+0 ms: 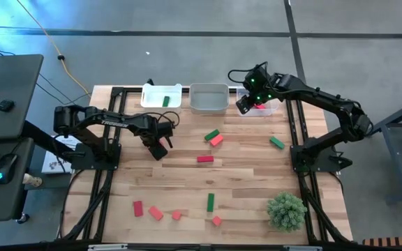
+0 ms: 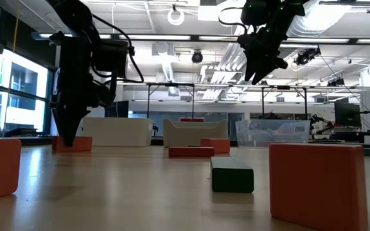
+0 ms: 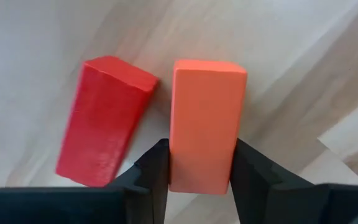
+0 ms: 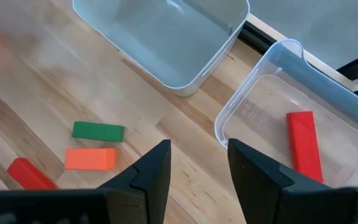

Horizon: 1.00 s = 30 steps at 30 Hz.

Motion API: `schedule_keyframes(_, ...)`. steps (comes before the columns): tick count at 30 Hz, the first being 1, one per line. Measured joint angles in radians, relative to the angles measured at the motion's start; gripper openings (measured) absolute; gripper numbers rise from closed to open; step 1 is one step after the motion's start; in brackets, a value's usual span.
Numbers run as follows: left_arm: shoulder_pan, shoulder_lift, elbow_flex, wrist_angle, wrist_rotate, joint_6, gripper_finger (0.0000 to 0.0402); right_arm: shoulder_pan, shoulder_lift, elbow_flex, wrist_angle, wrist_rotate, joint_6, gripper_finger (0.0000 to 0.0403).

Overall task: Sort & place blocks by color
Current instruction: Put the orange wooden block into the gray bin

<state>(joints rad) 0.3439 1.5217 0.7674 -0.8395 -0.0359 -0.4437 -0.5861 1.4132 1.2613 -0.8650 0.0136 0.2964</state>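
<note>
As seen — clear tray [image 4: 272,134]: red block [image 4: 304,144] | grey tray [image 4: 166,37]: bare

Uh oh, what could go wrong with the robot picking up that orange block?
The left gripper pinches the salmon block only near one end, so it might tip or slip when lifted. A red block lies right beside it, and a finger could nudge it away. The right gripper hangs open above the clear tray holding a red bar, so both arms could crowd the trays later.
</note>
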Motion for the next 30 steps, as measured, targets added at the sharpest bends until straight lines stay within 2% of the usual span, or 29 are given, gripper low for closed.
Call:
schedule_keyframes(5, -0.009, -0.033, 0.015, 0.002, 0.010, 0.003, 0.0110, 0.000, 0.000, 0.000, 0.002, -0.042, 0.040, 0.0149)
schedule_keyframes(13, -0.025, -0.111, 0.094, 0.007, 0.011, 0.027, 0.0110, 0.000, 0.000, 0.000, 0.060, -0.180, 0.062, 0.0149)
schedule_keyframes(19, -0.024, -0.162, 0.176, 0.070, 0.083, 0.055, 0.0111, 0.000, 0.000, 0.000, 0.142, -0.285, -0.005, 0.0149)
schedule_keyframes(25, -0.014, -0.182, 0.247, 0.148, 0.130, 0.088, 0.0112, 0.000, 0.000, 0.000, 0.236, -0.308, -0.085, 0.0152)
schedule_keyframes(30, -0.014, -0.182, 0.289, 0.201, 0.132, 0.107, 0.0112, 0.000, 0.000, 0.000, 0.327, -0.321, -0.096, 0.0175)
